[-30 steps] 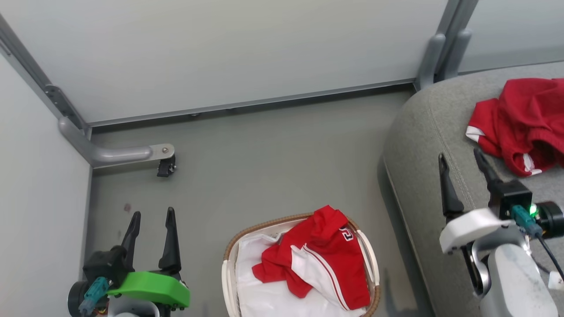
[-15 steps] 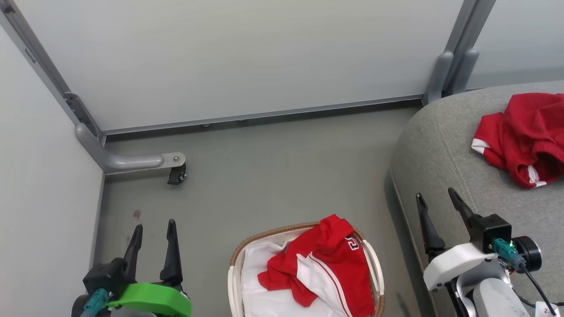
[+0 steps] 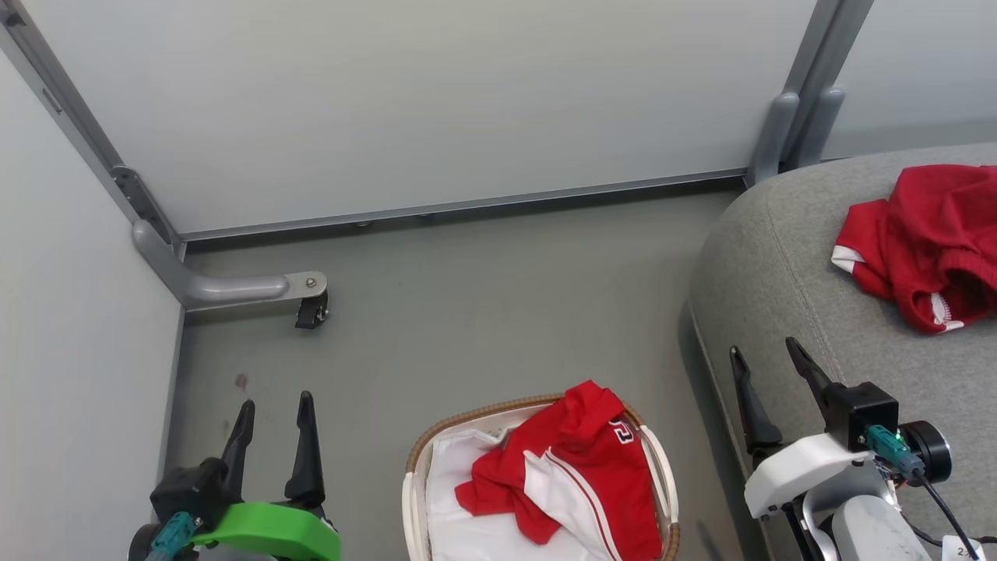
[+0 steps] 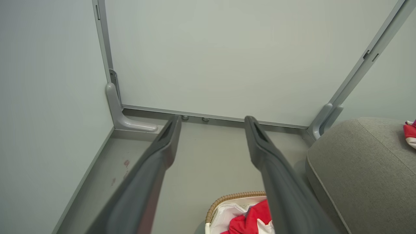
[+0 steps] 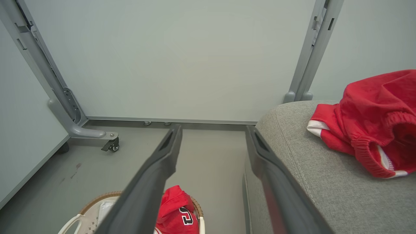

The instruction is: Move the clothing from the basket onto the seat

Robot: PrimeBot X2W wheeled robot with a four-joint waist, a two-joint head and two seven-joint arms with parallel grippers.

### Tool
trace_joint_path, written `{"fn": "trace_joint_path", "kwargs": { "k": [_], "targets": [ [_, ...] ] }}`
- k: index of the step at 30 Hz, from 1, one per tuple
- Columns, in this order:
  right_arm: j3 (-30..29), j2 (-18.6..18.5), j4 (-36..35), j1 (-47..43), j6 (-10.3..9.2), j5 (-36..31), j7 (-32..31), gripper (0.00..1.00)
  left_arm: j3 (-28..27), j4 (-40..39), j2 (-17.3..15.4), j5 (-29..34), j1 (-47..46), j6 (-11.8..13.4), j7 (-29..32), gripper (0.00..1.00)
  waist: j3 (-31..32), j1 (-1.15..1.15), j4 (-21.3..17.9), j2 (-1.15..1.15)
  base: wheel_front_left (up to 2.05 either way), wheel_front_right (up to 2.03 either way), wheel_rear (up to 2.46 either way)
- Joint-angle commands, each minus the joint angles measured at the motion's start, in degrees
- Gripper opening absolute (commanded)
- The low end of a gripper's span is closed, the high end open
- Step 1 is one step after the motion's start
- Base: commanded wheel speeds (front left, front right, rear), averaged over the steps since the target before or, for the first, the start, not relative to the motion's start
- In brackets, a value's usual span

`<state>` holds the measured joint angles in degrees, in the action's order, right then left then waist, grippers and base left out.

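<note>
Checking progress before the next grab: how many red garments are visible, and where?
2. One red garment lies on the grey seat; the logo garment sits in the basket on its white liner. Others could be hidden beneath it.

floor (image 3: 483, 312) open above basket (image 3: 411, 487) | seat (image 3: 771, 257) flanks right | wall (image 3: 436, 101) behind

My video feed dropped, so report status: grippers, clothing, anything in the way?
Left gripper open, empty; right gripper open, empty, at edge of the seat. Plain red garment on the seat; logo garment in the basket. Nothing blocking the basket.
</note>
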<state>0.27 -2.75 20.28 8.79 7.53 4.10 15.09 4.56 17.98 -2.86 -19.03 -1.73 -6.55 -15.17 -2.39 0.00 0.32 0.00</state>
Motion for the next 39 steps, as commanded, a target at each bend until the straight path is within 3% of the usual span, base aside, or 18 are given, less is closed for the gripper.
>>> {"fn": "trace_joint_path", "kwargs": {
  "k": [1,21,30,39],
  "targets": [
    [0.04,-0.26,-0.14,-0.36,-0.08,0.23,0.12,1.0,-0.1,0.08,-0.06,0.41,0.44,-0.01,0.03,1.0,0.03,0.0,0.02,0.0,0.0,0.0,0.0],
    [0.21,-0.27,-1.33,2.62,-0.08,0.0,0.12,1.0,1.1,0.52,-0.06,1.53,-3.29,-0.49,0.03,1.0,-4.1,0.0,-1.31,0.0,0.0,0.0,0.0],
    [-4.27,-0.26,-4.65,7.01,-0.08,-1.74,0.12,1.0,7.07,6.48,-0.08,2.54,-12.61,-0.87,0.03,1.0,-12.77,0.0,-3.7,0.0,0.0,0.0,0.0],
    [-7.31,-0.21,-8.07,12.31,-0.08,-1.49,0.12,1.0,16.39,16.68,-0.17,3.06,-23.3,-0.97,0.02,1.0,-23.93,0.0,-8.63,0.0,0.0,0.0,0.0]
  ]
}}
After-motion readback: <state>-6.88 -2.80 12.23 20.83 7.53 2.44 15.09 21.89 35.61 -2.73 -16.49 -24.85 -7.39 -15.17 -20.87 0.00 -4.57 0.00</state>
